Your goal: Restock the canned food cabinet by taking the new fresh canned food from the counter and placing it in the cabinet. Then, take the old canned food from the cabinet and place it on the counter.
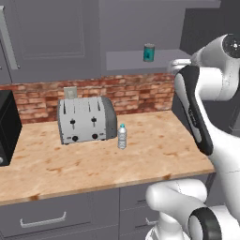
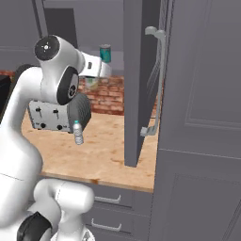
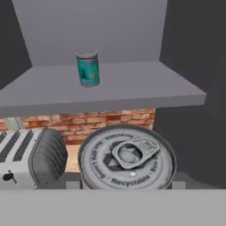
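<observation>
Teal can (image 3: 88,68) upright on cabinet shelf (image 3: 132,88).

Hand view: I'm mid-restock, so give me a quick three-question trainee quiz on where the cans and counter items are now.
1. True or false: the teal-blue can stands upright on the cabinet shelf.
2. What stands on the counter just in front of the toaster? A) water bottle B) mug C) plate
3. In the hand view, what is nearest the camera, below the shelf?

Key: 1 true. 2 A. 3 the pull-tab can, seen from above, grey lid up.
</observation>
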Controlling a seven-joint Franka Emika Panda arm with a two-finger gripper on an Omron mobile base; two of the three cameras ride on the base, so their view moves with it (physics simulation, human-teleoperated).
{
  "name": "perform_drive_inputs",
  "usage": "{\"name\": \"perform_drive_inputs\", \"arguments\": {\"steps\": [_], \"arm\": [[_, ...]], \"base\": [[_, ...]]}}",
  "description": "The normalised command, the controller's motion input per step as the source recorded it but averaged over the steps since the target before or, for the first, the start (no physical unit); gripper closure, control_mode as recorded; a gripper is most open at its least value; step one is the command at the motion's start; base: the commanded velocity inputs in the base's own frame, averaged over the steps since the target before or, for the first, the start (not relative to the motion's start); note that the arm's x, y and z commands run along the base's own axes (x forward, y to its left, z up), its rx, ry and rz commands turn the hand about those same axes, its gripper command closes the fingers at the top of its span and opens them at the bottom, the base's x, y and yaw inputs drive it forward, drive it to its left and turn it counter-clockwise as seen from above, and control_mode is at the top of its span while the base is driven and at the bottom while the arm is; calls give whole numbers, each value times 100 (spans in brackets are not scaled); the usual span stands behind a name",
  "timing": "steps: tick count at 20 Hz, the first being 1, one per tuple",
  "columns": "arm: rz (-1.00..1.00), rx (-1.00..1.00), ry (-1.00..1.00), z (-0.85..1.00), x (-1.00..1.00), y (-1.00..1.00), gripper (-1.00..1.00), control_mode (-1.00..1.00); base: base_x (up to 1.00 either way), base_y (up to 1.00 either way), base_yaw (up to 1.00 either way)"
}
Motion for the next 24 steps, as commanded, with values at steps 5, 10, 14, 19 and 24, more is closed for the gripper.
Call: {"name": "perform_drive_inputs", "arguments": {"steps": [5, 10, 14, 19, 24], "arm": [[27, 0, 32, -97, -60, 39, 100, -100], [15, -14, 33, -100, 22, 7, 100, -100], [4, -25, 20, -100, 30, 0, 100, -100], [1, -15, 7, -86, 34, -8, 100, -100], [0, 0, 0, -46, 70, -21, 100, -100]], "base": [[0, 0, 0], [0, 0, 0], [0, 0, 0], [0, 0, 0], [0, 0, 0]]}}
